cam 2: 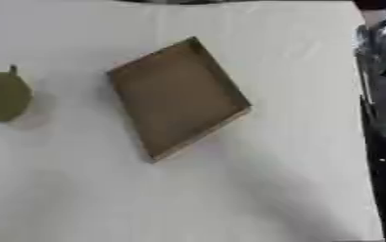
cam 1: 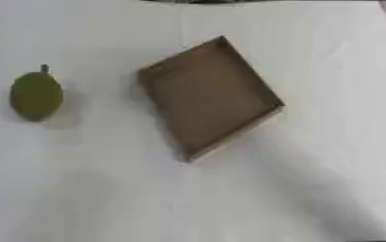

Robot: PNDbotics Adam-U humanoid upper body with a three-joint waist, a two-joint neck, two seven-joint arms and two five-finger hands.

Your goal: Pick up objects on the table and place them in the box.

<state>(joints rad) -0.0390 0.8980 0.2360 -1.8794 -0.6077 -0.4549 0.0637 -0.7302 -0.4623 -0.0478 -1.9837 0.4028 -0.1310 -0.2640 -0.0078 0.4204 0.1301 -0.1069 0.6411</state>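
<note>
A green pear-shaped fruit [cam 1: 37, 94] with a short stem lies on the white table [cam 1: 229, 198] at the left. A shallow brown cardboard box [cam 1: 209, 97] sits near the middle, turned at an angle, with nothing inside it. The fruit is apart from the box, well to its left. Neither of my hands shows in either view.
A dark, shiny structure [cam 2: 384, 118] with a small green light runs down the right edge of the right eye view, beyond the table's side. A dark shape lies at the far edge of the table.
</note>
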